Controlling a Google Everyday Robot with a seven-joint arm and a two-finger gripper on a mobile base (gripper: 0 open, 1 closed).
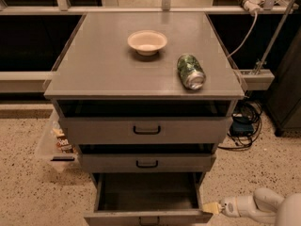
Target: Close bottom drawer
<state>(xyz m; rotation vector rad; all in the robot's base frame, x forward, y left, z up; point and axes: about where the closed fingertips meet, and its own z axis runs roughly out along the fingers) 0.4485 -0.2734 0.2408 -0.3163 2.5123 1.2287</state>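
Note:
The bottom drawer (pixel 146 214) is pulled out, its dark grey box open to view and its front at the lower edge of the camera view, with the handle cut off there. My gripper (pixel 210 207) is at the bottom right, its tan tip right at the right end of the drawer's front. The white arm (pixel 263 207) reaches in from the right.
The mid-sized drawer (pixel 146 163) and the top drawer (pixel 146 129) stand a little way out. On the cabinet top (pixel 94 65) are a cream bowl (pixel 146 42) and a green can (pixel 190 71) on its side. Cables (pixel 244 126) lie at the right, a clear snack bin (pixel 55 142) at the left.

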